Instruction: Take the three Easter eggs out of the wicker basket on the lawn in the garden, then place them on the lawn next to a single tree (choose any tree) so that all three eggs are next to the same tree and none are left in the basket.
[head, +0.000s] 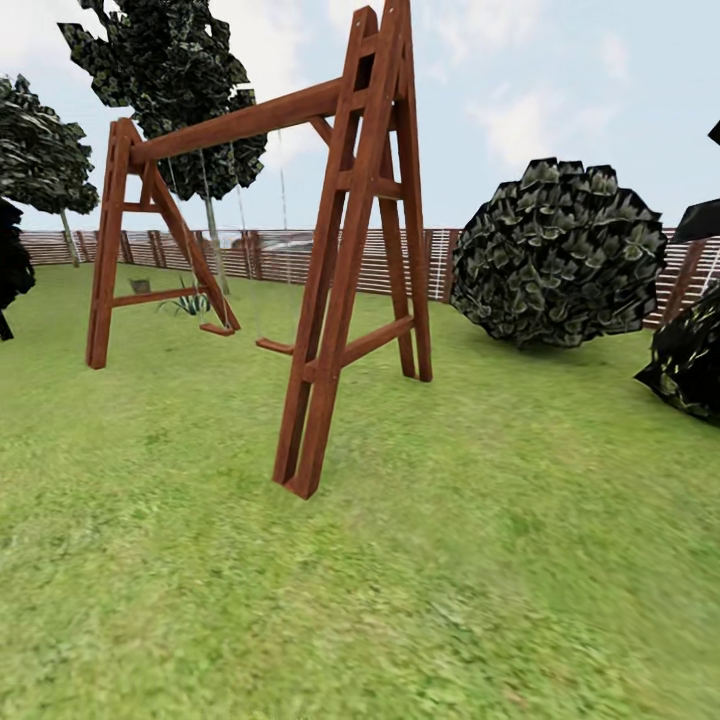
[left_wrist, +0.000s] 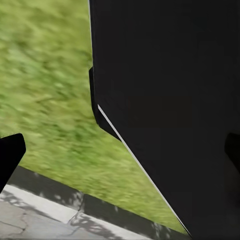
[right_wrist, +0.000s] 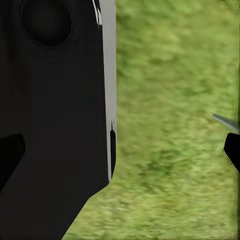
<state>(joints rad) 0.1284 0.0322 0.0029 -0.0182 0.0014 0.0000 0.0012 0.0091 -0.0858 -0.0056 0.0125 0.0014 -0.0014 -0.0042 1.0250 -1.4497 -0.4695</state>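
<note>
On the lawn: the lawn (head: 420, 600) is wide, flat and bright green, and it runs to the fence at the far edge.
Swing frame: a red-brown wooden swing frame (head: 345, 250) stands on the grass at the middle of the head view, with two A-shaped ends and a beam across the top; two small seats (head: 218, 328) hang low between the ends.
Tree: a tree (head: 212, 235) with a thin pale trunk and a dark crown stands behind the swing frame, near the far edge of the lawn; a second tree (head: 45, 150) stands near the far left corner.
Bush: a round dark bush (head: 558, 255) sits on the grass to the right of the swing frame, just before the fence.
Fence: a brown fence (head: 440, 262) of horizontal slats closes the garden at the back.
Agave: a small striped plant (head: 188, 303) grows under the swing frame, close to the tree trunk.
Left wrist view: a black part of the robot body (left_wrist: 170, 100) covers much of it; beside it is grass (left_wrist: 45, 80) and a dark kerb with grey paving (left_wrist: 35, 215).
Left gripper: two dark fingertips show, one at each side border, wide apart, and nothing is seen in it.
Right wrist view: black robot body (right_wrist: 50, 110) next to grass (right_wrist: 170, 125).
Right gripper: two dark fingertips show, one at each side border, wide apart.
</note>
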